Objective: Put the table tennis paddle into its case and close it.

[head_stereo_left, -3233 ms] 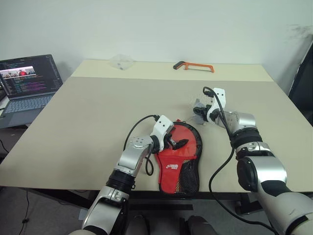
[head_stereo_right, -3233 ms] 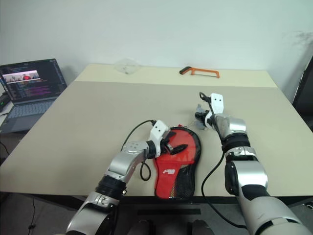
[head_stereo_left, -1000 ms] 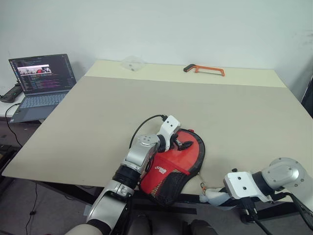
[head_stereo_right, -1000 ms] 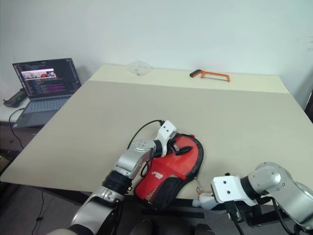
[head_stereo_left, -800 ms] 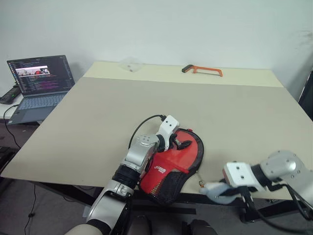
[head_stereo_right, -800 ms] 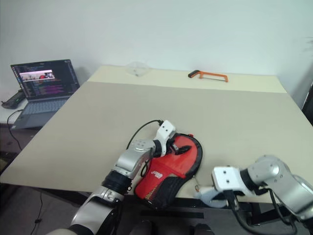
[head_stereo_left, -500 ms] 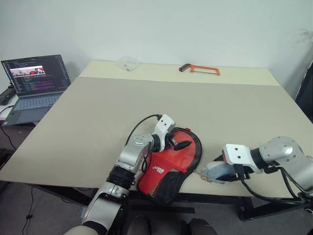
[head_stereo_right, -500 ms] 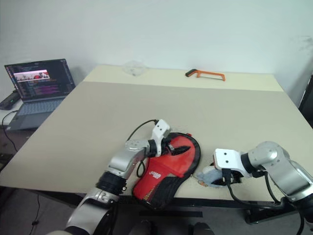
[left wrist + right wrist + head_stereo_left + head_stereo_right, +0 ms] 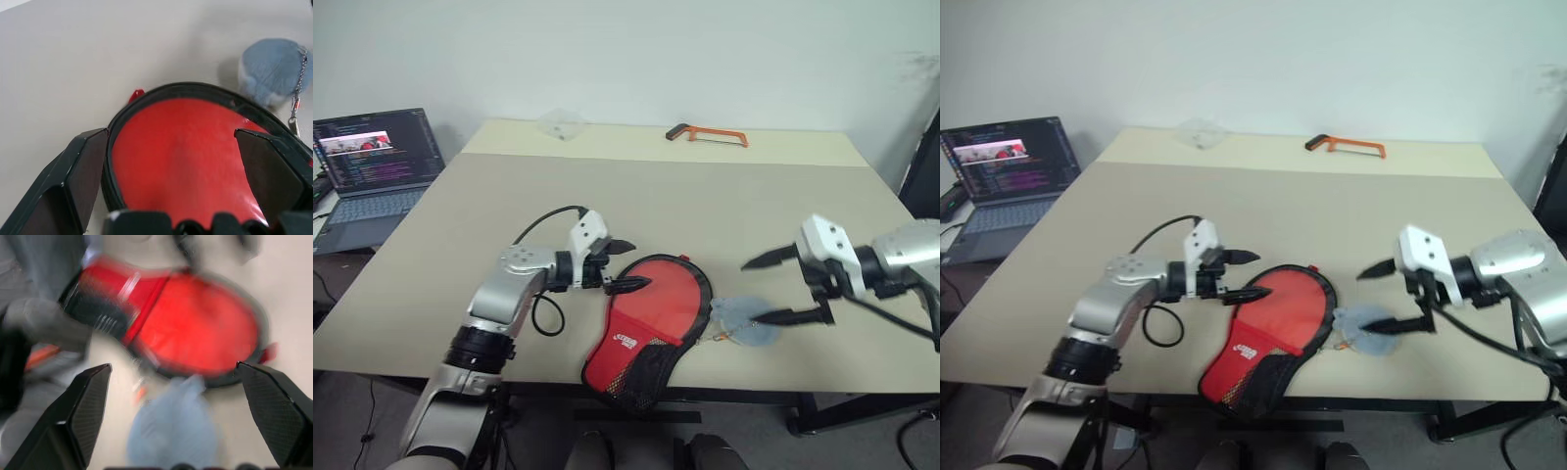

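The case lies flat near the table's front edge, red side up with black edging, and its mesh end hangs over the edge. The table tennis paddle is hidden. My left gripper is open at the left rim of the case's round end, holding nothing. A small grey fuzzy lump on a short chain lies just right of the case. My right gripper is open, its fingers spread on either side of the lump and pointing toward the case.
An open laptop sits on a lower surface to the left. An orange hacksaw and a clear plastic piece lie at the table's far edge. The table's front edge runs under the case's mesh end.
My right gripper came in from the table's front edge with the grey lump, set it down beside the case and opened. My left gripper slid left off the case.
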### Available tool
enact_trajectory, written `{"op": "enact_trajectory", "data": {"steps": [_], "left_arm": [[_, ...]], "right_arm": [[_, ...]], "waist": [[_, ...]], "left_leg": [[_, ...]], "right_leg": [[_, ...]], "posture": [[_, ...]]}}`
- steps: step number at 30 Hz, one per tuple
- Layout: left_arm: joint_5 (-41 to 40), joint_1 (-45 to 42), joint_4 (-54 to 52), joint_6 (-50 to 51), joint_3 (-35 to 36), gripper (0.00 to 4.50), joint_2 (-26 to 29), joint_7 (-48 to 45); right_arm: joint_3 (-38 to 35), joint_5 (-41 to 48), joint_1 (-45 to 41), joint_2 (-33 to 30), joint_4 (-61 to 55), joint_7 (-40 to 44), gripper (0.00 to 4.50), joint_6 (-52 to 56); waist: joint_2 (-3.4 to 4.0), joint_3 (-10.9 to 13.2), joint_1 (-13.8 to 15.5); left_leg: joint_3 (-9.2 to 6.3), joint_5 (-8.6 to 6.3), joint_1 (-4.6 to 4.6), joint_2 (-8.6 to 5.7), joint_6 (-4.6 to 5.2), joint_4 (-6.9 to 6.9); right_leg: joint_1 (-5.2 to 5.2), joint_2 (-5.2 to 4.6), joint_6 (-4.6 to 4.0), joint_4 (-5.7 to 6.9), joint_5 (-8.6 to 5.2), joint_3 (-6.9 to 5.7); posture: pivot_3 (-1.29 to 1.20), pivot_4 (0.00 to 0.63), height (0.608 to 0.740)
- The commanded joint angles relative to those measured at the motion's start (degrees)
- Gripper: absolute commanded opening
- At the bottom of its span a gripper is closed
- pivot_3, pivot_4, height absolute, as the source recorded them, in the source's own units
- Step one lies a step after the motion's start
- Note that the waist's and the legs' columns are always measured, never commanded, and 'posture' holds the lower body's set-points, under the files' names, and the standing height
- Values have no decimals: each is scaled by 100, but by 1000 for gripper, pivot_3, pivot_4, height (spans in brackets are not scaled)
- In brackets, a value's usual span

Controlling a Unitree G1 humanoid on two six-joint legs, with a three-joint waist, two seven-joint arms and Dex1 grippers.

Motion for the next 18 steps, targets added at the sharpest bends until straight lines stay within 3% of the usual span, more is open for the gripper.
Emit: {"op": "enact_trajectory", "data": {"steps": [1,4,7,11,15,18], "left_arm": [[-250,60,-446,43,239,4500,226,-157],[-446,325,-838,171,321,4500,528,-367],[-613,510,-999,289,517,4500,823,-475],[-639,632,-853,269,729,4500,1149,-456],[-628,690,-857,284,766,4500,1277,-426],[-612,706,-958,355,721,4500,1191,-276]], "right_arm": [[199,-556,-567,689,423,-1483,4472,586],[325,-922,-907,1719,1240,-2910,4472,1839],[253,-1011,-928,2221,1553,-3514,4472,2570],[308,-820,-760,2407,1295,-3602,4472,3169],[432,-641,-611,2440,1015,-3557,4472,3486],[570,-527,-501,2457,790,-3513,3845,3637]], "waist": [[-1,1,-12],[-2,0,-21],[-3,2,0],[0,4,70],[0,4,69],[0,5,52]], "left_leg": [[-2,1,0,2,0,0],[0,2,-2,3,0,-2],[4,1,-9,4,-1,-13],[-7,2,-82,4,0,-19],[-5,-1,-95,4,-1,-20],[-6,-1,-93,6,-1,-19]], "right_leg": [[-3,2,-2,3,2,0],[-8,3,-24,7,12,1],[-17,3,-33,8,11,2],[-85,9,-35,15,12,-8],[-94,8,-34,6,11,-9],[-94,12,-34,9,11,-8]], "posture": [[0,150,740],[0,150,740],[0,150,740],[0,150,740],[0,150,740],[0,150,740]]}}
